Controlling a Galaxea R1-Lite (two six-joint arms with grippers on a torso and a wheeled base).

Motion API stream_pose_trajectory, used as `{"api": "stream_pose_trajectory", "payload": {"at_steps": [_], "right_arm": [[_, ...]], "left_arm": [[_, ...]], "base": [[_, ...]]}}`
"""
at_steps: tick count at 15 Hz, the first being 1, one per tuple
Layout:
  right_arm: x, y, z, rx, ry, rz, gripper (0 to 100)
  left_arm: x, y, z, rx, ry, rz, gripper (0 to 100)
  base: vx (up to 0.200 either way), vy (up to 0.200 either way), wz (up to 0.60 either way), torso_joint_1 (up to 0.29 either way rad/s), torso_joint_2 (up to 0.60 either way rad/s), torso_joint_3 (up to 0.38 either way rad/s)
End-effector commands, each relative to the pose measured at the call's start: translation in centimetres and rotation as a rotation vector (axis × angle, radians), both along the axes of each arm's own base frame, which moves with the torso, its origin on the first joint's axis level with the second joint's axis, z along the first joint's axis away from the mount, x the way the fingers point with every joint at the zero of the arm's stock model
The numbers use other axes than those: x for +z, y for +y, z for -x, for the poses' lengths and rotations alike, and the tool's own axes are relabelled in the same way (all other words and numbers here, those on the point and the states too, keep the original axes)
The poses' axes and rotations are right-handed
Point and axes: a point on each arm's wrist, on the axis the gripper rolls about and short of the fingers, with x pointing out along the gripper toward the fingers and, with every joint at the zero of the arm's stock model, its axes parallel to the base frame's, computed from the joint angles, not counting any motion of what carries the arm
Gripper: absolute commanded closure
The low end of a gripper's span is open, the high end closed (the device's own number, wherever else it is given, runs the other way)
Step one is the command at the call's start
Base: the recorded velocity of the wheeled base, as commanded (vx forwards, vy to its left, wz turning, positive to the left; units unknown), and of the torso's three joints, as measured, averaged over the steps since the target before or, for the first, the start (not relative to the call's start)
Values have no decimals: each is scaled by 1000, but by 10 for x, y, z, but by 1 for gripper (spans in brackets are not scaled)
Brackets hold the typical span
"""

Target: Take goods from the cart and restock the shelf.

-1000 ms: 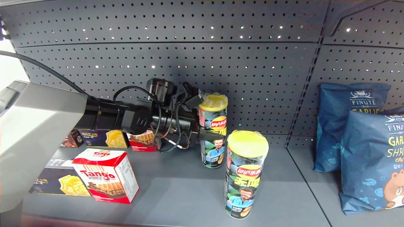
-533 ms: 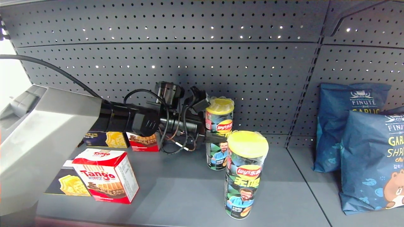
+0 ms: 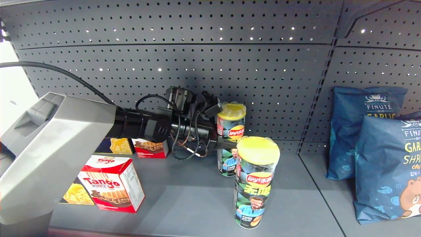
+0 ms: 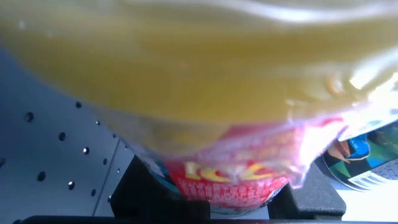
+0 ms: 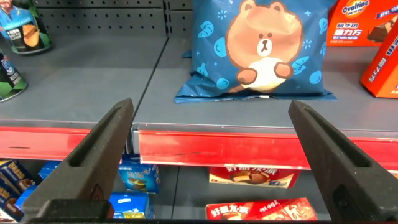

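A chips can (image 3: 231, 126) with a yellow lid stands upright near the back of the grey shelf (image 3: 190, 197). My left gripper (image 3: 227, 142) is shut on its middle, coming in from the left. In the left wrist view the can (image 4: 236, 124) is very close, with dark fingers (image 4: 140, 193) on either side of it. I cannot tell whether its base touches the shelf. A second, identical can (image 3: 255, 184) stands free in front and slightly right. My right gripper (image 5: 211, 109) is open and holds nothing, in front of a red shelf edge (image 5: 217, 149).
Wafer boxes (image 3: 111, 184) lie on the shelf's left. Blue snack bags (image 3: 384, 164) lean at the right. The pegboard wall (image 3: 197, 65) is close behind the held can. The right wrist view shows a bear-print bag (image 5: 261, 50) and boxes on lower shelves.
My left arm has moved to the right and deeper into the shelf with the can, which now sits a little lower, behind the front can.
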Motion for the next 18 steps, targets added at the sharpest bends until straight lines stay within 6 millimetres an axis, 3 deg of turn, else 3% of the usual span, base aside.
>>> {"api": "stream_pose_trajectory", "payload": {"at_steps": [1, 4, 5, 11, 18], "right_arm": [[0, 0, 0, 0, 1, 0, 0], [0, 0, 0, 0, 1, 0, 0], [0, 0, 0, 0, 1, 0, 0], [0, 0, 0, 0, 1, 0, 0], [0, 0, 0, 0, 1, 0, 0]], "left_arm": [[-3, -4, -1, 4, 1, -7, 100], [-5, -6, -1, 29, -6, -23, 100], [-5, -7, -1, 26, -8, -22, 0], [-1, -4, -2, 34, -26, -13, 0], [15, 32, 0, 104, -44, -8, 0]], "base": [[0, 0, 0, 0, 0, 0], [0, 0, 0, 0, 0, 0], [0, 0, 0, 0, 0, 0], [0, 0, 0, 0, 0, 0], [0, 0, 0, 0, 0, 0]]}}
